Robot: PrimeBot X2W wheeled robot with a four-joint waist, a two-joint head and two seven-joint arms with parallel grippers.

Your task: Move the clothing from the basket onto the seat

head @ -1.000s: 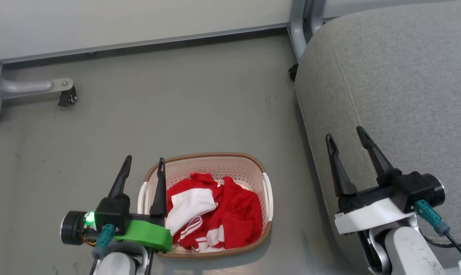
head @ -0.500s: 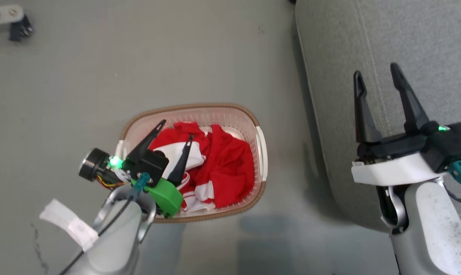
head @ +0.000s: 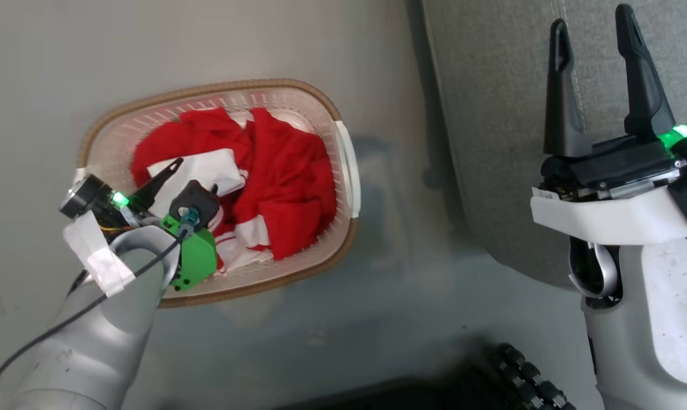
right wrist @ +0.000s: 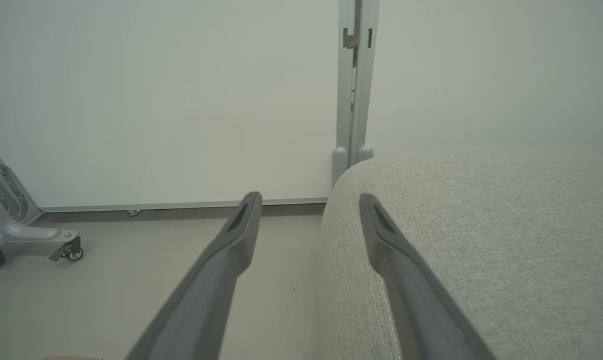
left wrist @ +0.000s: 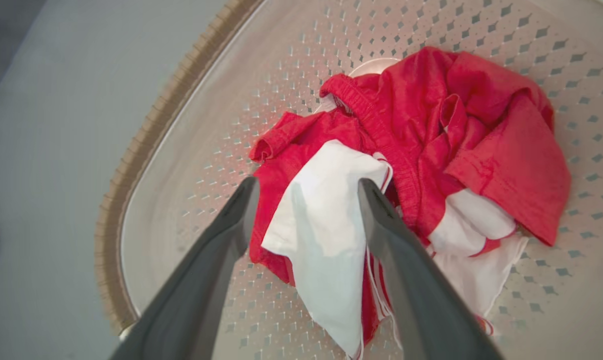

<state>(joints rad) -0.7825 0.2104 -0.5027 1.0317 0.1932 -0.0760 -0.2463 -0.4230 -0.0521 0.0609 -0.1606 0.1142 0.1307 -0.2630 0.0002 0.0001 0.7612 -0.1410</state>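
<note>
The clothing [head: 286, 182], crumpled red fabric with white panels, lies piled in the cream perforated basket [head: 207, 91] on the floor. My left gripper [head: 192, 171] reaches down inside the basket. In the left wrist view the left gripper [left wrist: 307, 182] is open, its two fingers straddling a white fold of the clothing [left wrist: 326, 225], with the basket wall [left wrist: 221, 140] around it. My right gripper [head: 591, 17] stands open and empty over the left edge of the light-grey seat [head: 491, 114]. Its wrist view shows the right gripper [right wrist: 309, 196] above the seat's rounded corner [right wrist: 481, 225].
Grey floor [head: 264, 34] surrounds the basket, which sits left of the seat with a gap between them. A black treaded part of my base [head: 526, 376] shows at the bottom. A pale wall with a grey post [right wrist: 354, 100] and a castered metal leg [right wrist: 66, 247] stand beyond the seat.
The head camera has tipped down and forward. My left gripper moved from the basket's left rim into the basket, down over the white fold. Both grippers stay open.
</note>
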